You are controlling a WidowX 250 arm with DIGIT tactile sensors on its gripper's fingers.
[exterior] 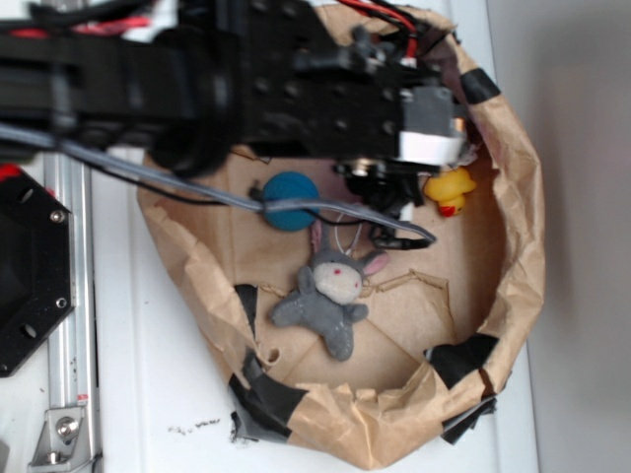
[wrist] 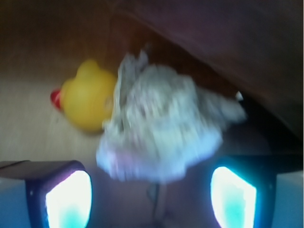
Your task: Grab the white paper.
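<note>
- So, wrist view is where it's at right now: the white paper (wrist: pixel 164 130) sits dead ahead of the gripper (wrist: pixel 151 194), just beyond the two fingertips (wrist: pixel 69 199), which are spread wide with nothing between them yet.
- From the exterior camera I can see only a bit of the paper, the arm covers that far right part of the brown paper wall (exterior: pixel 518 246) enclosure.
- The yellow duck (wrist: pixel 88 102) is touching or just beside the wad on its left, so I'd keep the approach centred or a hair right to avoid pinching the duck too.
- I reckon the step is the final push in, then close. The wad looks crumpled and squashy, so it should take a firm squeeze.
- The wall rises just behind the wad; I'd go in slow so I don't ram it.
- The grey plush rabbit (exterior: pixel 330 291) and blue ball (exterior: pixel 291 200) are well apart, no worry there.
</note>
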